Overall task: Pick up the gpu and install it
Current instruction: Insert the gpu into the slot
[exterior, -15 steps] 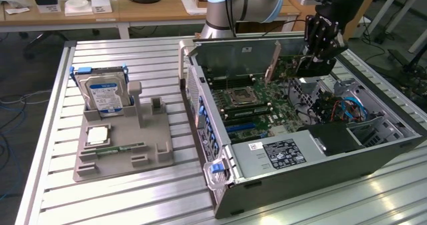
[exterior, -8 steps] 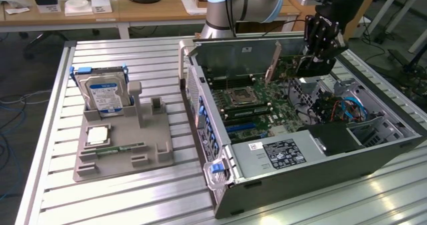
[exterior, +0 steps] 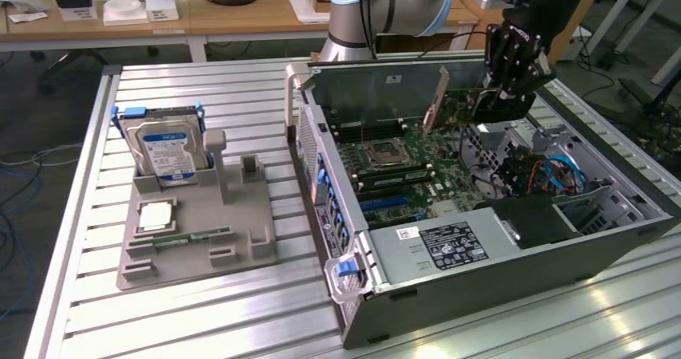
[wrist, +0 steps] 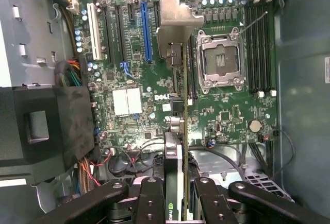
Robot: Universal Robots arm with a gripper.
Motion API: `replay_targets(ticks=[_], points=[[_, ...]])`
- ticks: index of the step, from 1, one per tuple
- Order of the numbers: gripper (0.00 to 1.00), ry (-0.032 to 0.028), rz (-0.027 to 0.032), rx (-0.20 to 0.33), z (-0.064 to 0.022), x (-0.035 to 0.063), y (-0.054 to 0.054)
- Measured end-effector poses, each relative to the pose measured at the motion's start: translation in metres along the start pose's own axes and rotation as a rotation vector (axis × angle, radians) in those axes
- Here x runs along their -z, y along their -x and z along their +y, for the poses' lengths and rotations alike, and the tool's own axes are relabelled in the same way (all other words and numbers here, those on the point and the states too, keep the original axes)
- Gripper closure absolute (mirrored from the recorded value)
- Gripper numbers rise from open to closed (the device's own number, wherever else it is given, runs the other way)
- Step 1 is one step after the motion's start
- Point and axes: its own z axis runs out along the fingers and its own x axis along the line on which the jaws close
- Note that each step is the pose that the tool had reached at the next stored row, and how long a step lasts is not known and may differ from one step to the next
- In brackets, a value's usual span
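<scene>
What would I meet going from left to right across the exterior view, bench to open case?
Blue-labelled silver hard drive → square silver CPU socket → dark flat gpu with silvery end bracket → black gripper clamped on that gpu → bundle of blue cables.

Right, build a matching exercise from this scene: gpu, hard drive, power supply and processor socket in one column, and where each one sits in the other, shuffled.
Things
1. gpu
2. hard drive
3. power supply
4. processor socket

Places
A. standing upright in the grey holder
B. flat on the motherboard, ringed by a metal frame
C. clamped in the gripper, over the board
D. inside the case, at its end nearest the exterior camera

Pairs: 1-C, 2-A, 3-D, 4-B
</scene>
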Motion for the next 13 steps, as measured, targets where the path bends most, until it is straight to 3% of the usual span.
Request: replay_targets(ticks=[13], points=[[0.73,0.0001,-0.0014,0.040,0.0000,-0.0002,0.0000]])
